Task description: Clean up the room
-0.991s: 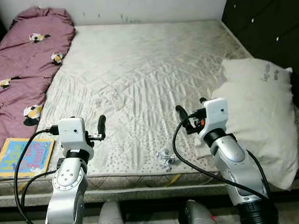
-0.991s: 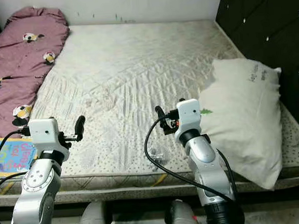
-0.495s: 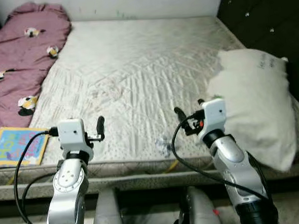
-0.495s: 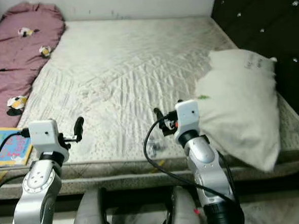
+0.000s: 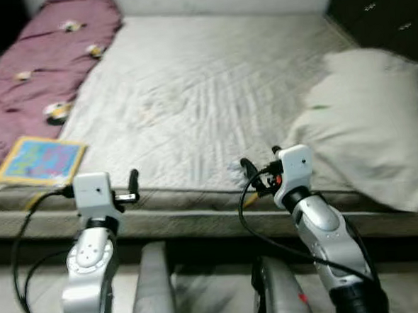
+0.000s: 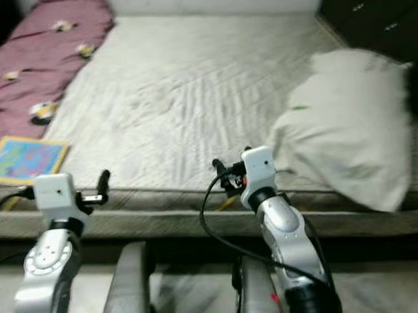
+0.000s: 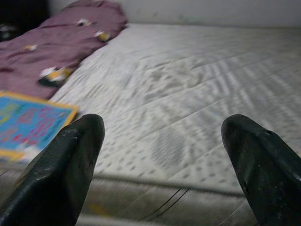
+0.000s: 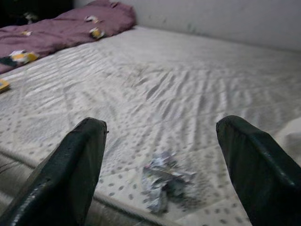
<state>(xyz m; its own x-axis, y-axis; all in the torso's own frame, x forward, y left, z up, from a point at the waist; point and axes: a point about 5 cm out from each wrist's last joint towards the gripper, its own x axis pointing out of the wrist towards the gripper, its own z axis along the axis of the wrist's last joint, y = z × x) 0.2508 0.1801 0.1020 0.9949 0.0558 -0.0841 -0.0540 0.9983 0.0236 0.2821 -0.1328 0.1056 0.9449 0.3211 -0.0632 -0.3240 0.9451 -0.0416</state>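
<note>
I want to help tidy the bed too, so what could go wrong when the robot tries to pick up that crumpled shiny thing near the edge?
The small crumpled silvery wrapper lies close to the edge of the white quilted mattress, so a nudge from the open right tool could knock it to the floor. It is flimsy, so the fingers might slip off it. The views are blurred, so aim may be poor.

bed point(image 5: 212, 85) | on it: pillow point(image 5: 367, 125), purple blanket point(image 5: 40, 67), book point(image 5: 40, 160), crumpled wrapper point(image 8: 162, 181)
</note>
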